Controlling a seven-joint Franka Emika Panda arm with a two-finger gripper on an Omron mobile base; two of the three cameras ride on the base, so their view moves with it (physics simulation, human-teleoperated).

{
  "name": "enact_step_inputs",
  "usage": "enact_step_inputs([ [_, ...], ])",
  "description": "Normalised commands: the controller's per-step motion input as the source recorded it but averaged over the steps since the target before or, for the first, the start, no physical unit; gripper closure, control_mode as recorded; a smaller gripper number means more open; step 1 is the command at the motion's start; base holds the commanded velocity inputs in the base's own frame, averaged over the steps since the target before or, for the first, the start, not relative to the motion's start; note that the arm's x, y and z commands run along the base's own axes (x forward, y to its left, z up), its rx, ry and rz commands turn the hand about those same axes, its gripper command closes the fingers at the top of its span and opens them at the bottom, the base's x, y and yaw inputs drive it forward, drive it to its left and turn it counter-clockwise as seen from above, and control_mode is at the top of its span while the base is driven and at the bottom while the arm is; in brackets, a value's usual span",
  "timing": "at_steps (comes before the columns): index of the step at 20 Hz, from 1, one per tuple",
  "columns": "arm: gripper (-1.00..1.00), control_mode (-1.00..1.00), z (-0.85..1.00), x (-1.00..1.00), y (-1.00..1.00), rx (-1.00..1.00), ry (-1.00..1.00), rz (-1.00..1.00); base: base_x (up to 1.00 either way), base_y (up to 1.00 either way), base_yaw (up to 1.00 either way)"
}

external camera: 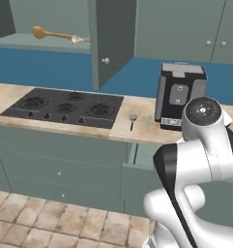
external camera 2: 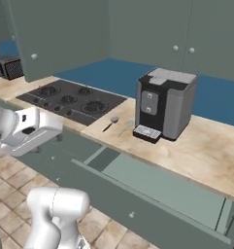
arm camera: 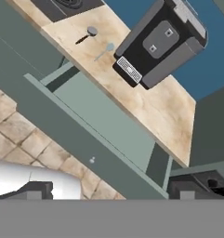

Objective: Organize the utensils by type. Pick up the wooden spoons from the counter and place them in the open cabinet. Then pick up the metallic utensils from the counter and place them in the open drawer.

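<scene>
Both wooden spoons lie on the shelf of the open wall cabinet (external camera: 21, 19): the large orange-brown one (external camera: 46, 33) and the small pale-bowled one (external camera: 77, 39). On the counter (external camera: 137, 109), between hob and coffee machine, lie the round-headed metal utensil with a dark handle (external camera: 133, 120) (external camera 2: 110, 124) (arm camera: 87, 35) and the pale blue-grey spoon (external camera: 149, 121) (external camera 2: 125, 127) (arm camera: 104, 50). Just below them the drawer (external camera 2: 157, 185) (arm camera: 108, 121) stands pulled out, with nothing in it. My gripper (arm camera: 115, 190) hangs open, holding nothing, in front of the drawer and well back from the utensils.
A black and grey coffee machine (external camera: 181, 94) (external camera 2: 164, 102) stands right of the utensils. The black hob (external camera: 65, 106) lies to their left. The cabinet door (external camera: 113, 38) juts out over the counter. A toaster (external camera 2: 7, 65) sits far left. Tiled floor (external camera: 40, 223) lies below.
</scene>
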Motion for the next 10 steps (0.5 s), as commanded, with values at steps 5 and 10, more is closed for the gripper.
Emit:
enact_step_inputs([
  [5, -1.0, 1.0, 0.0, 0.0, 0.0, 0.0, 0.0, 0.0, 0.37, -0.16, -0.23],
  [10, -1.0, 1.0, 0.0, 0.0, 0.0, 0.0, 0.0, 0.0, 0.34, -0.08, -0.22],
])
